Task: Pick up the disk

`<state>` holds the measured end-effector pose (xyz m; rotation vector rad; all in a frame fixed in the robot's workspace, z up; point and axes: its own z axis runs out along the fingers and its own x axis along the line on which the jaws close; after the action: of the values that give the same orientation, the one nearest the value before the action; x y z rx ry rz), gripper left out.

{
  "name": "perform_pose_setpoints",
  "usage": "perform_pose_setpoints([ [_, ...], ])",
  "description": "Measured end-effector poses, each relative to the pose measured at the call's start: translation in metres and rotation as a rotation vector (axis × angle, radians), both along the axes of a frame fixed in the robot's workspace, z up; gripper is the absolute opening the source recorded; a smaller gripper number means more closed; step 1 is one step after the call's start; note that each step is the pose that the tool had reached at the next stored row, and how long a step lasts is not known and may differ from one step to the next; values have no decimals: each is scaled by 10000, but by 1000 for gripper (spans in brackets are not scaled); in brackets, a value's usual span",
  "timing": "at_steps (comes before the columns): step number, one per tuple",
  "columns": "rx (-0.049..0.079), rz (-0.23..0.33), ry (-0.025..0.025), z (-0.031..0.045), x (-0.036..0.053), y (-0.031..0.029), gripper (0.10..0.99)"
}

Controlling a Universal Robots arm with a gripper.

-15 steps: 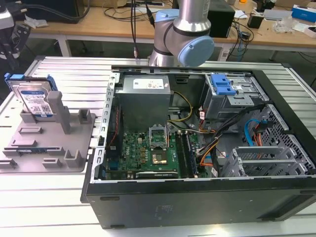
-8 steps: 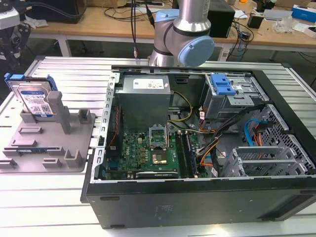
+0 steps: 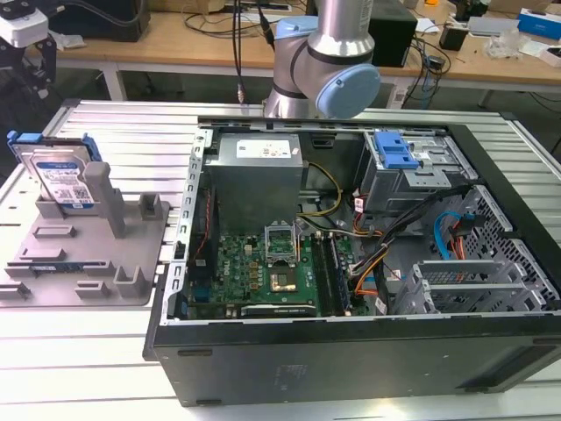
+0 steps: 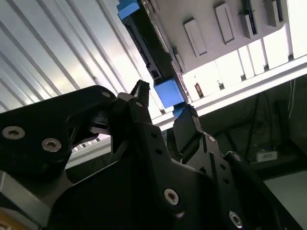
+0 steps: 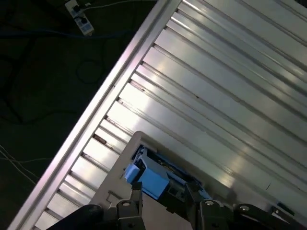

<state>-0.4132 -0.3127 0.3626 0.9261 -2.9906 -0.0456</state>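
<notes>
Listing hazards first, then the item.

Position: the disk (image 3: 61,171) stands on edge, a little tilted, in a slot at the back corner of the grey holder (image 3: 105,250). It sits beside the holder's tall upright post (image 3: 98,189), on the ribbed metal table (image 3: 114,123). The gripper (image 4: 164,101) hangs just above that corner of the holder, its fingers (image 4: 184,125) spread apart and holding nothing. In both wrist views the disk's blue end rail (image 4: 168,93) sits in the gap between them, and we can confirm no contact.

Risk one, in our judgement: a grip on the plastic rail alone, not the metal body, could flex or slip and drop the disk onto the holder.

Risk two: a pull out of line with the slot could jam the disk against the post. It could also drag the holder, since we see nothing fixing it down.

Risk three: an off-centre approach could put a fingertip on the top edge.

Appearance: flat rectangular silver body, white-and-blue label on the broad face, blue rails along the sides. Seen edge-on in the second wrist view, it looks dark.
</notes>
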Motion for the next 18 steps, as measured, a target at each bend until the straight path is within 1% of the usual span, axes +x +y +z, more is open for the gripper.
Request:
perform_pose_setpoints([
  [1, 0, 186, 0, 0, 0, 0, 482],
  [5, 0, 1466, 0, 0, 0, 0, 482],
  [11, 0, 2719, 0, 0, 0, 0, 482],
  [12, -2, 3074, 0, 0, 0, 0, 482],
  [14, -17, 3493, 2, -1, 0, 0, 482],
  [16, -47, 3912, 7, 0, 0, 1, 482],
  [17, -108, 4201, 20, 0, 0, 1, 482],
  [18, -160, 4371, 30, 0, 0, 0, 482],
])
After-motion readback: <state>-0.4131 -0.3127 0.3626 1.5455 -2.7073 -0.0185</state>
